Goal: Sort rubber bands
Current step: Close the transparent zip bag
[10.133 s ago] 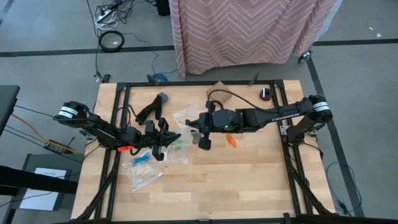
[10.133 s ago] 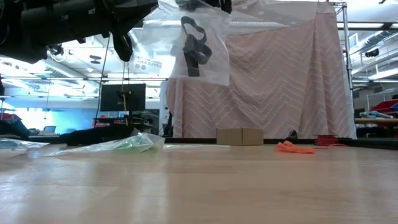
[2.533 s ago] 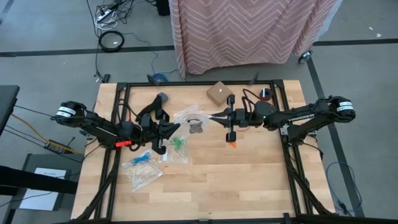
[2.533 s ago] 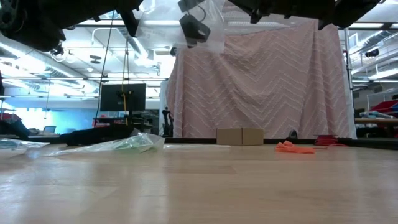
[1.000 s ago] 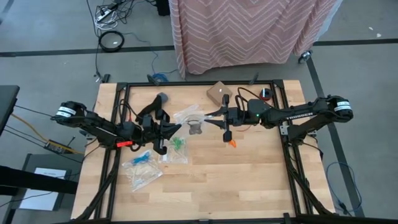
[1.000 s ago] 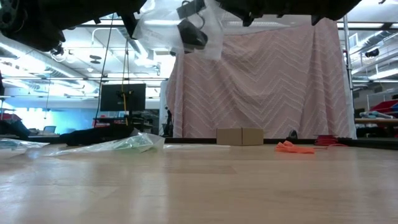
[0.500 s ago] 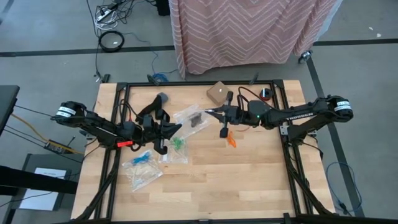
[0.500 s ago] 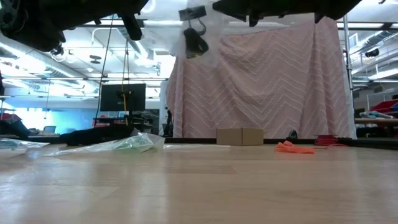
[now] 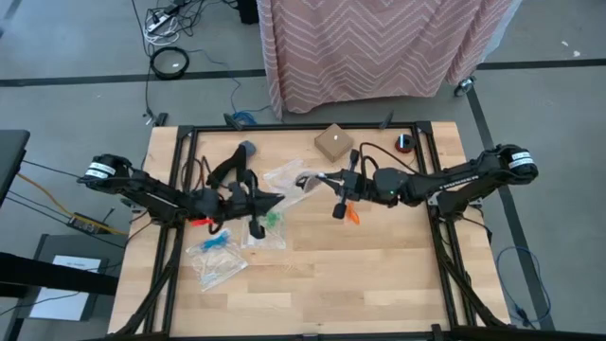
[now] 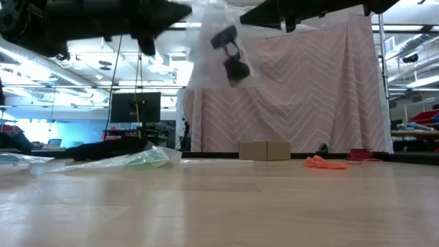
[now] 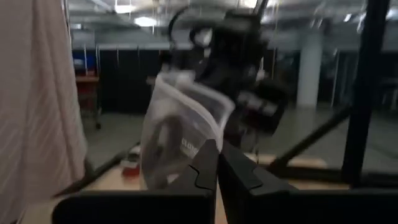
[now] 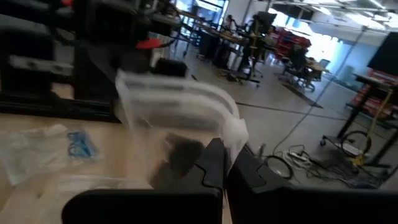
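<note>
Wooden desk (image 9: pixel 398 275) seen from above, cardboard box (image 9: pixel 333 142) near its far edge as the marker. Both arms reaching in to meet just nearer than the box and a little to its left side.

Clear bag (image 9: pixel 284 177) hanging in the air between them, well above the desk, on the near-left of the box. Now tilted and swung across compared with a second ago, when it hung squarer.

Right pincer (image 9: pixel 305 178) clamped tight on the bag's edge nearest the box; a second ago partly spread, since snapped closed there. Left pincer (image 9: pixel 277 200) narrow, tips at the bag's edge farther from the box; impossible to say whether the plastic is truly pinched.

Black rubber bands (image 10: pixel 233 58) bunched inside the hanging bag, tumbled toward its low side. Probably that colour finished, and the bag being passed to the right arm.

Orange rubber bands (image 9: pixel 352 215) loose on the desk, nearer than the box and slightly to its right: likely the next lot. Green rubber bands (image 9: pixel 272 220) and blue rubber bands (image 9: pixel 216 243) lying bagged, nearer and to the box's left.
</note>
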